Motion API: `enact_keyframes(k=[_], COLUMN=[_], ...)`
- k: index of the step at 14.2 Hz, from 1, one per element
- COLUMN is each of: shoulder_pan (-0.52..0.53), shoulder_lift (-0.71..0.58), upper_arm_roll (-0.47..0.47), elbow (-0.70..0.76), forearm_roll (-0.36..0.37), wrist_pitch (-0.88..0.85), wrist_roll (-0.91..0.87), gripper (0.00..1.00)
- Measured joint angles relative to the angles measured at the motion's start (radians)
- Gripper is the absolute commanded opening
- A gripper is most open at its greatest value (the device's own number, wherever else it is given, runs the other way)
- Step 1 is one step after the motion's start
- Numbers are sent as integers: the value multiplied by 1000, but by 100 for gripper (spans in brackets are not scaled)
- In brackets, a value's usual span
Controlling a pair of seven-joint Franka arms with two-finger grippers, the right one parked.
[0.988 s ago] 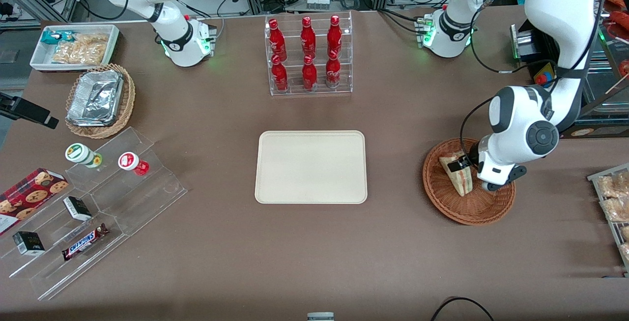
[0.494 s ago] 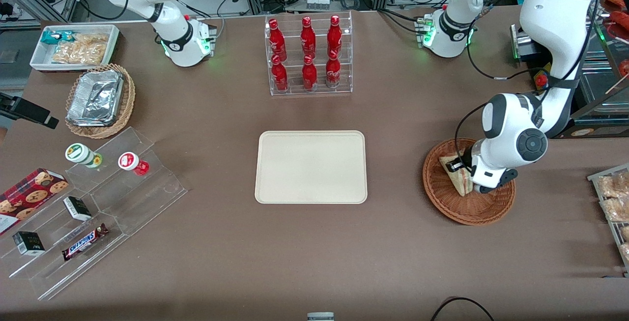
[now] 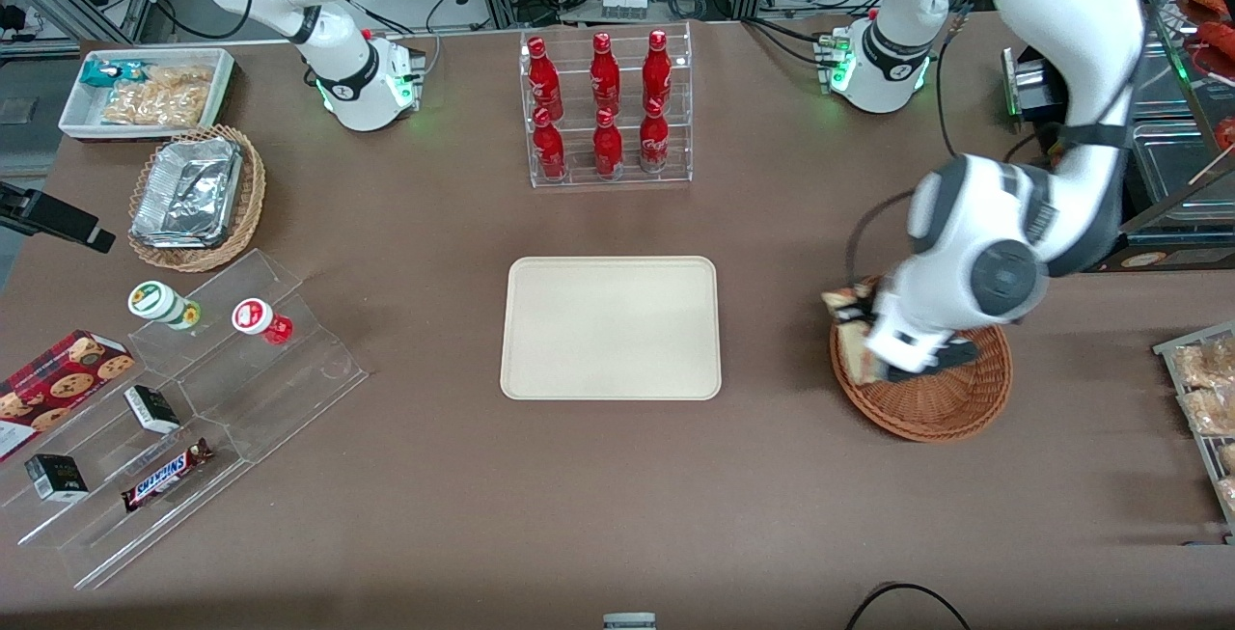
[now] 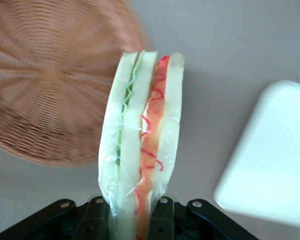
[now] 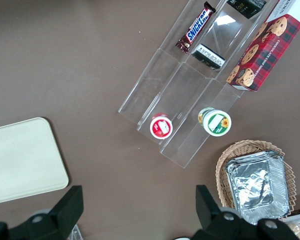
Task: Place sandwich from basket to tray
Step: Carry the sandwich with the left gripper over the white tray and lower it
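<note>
Pincer (image 4: 130, 220) clamps the wrapped sandwich (image 4: 140, 150) by its broad end, long axis pointing away from the fingers, held clear above the basket (image 3: 941, 408) rim, with the tray (image 3: 611, 328) lying on the bench toward the parked arm's end.

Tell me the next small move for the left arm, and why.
Probably carry the sandwich sideways toward the cream tray, holding height. The pincer is shut on the sandwich's base, and the wedge hangs lifted over the edge of the wicker basket nearest the tray, which holds nothing.
</note>
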Motion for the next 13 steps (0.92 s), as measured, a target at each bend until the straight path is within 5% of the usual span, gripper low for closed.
enact_keyframes(k=[6, 10, 13], shoulder_pan=[-357, -456, -475], shoulder_lift=[202, 350, 404], upper_arm_roll=[-2, 0, 0], elbow=[152, 293, 322], forearm_roll=[-2, -2, -2], wrist_pitch=[5, 35, 123], wrist_roll=[-222, -348, -366], gripper=[9, 11, 30])
